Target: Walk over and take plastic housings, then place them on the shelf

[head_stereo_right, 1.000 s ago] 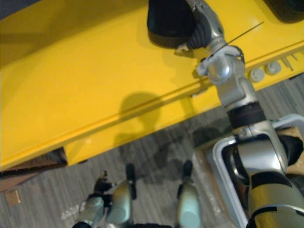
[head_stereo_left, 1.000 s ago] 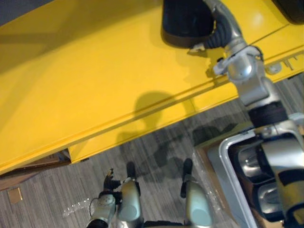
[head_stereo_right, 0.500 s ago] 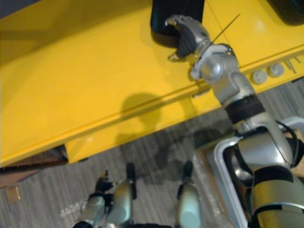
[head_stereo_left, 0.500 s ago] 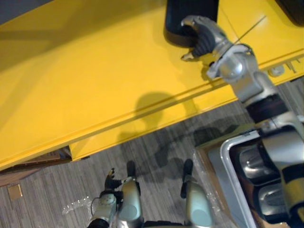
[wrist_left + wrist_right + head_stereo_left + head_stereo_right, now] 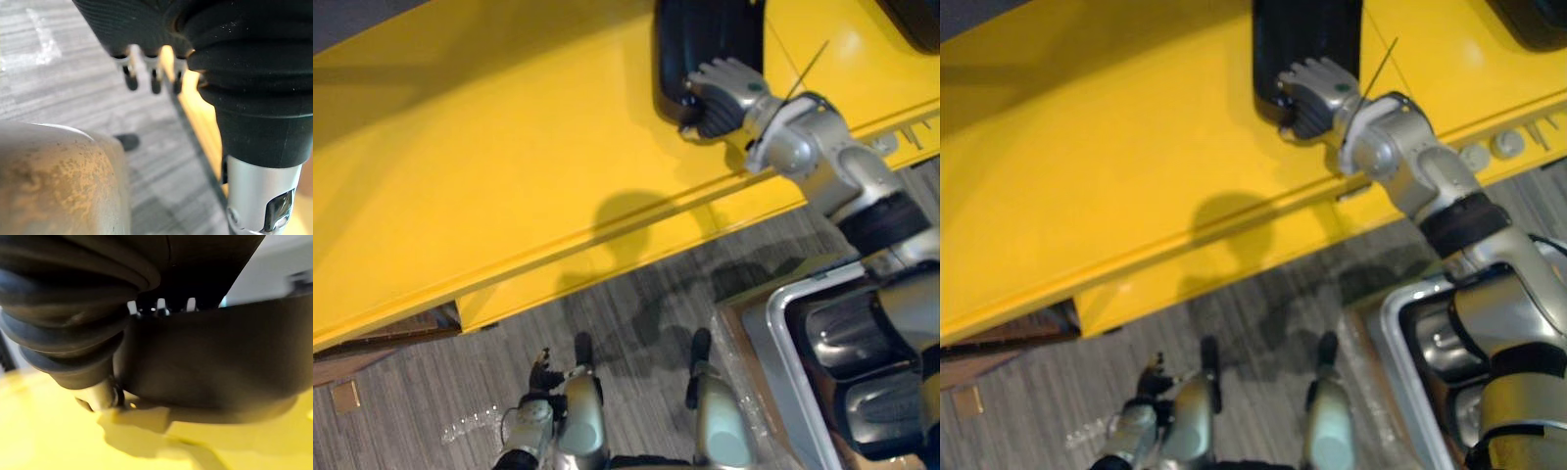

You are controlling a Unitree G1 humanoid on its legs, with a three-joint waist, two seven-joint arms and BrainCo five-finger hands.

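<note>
Housing: black plastic housing [image 5: 705,39] lying on yellow surface [image 5: 489,166], toward far side.
R hand [image 5: 720,93]: set against housing's near end, reaching over its rim; fingers closing on rim.
L hand [image 5: 152,78]: hanging low above grey floor [image 5: 636,294]; fingers straight, relaxed, holding nothing.
Tray: silver-rimmed tray [image 5: 781,338], lower R, below surface's front edge.
Other: second dark object [image 5: 915,12] at surface's far R.
</note>
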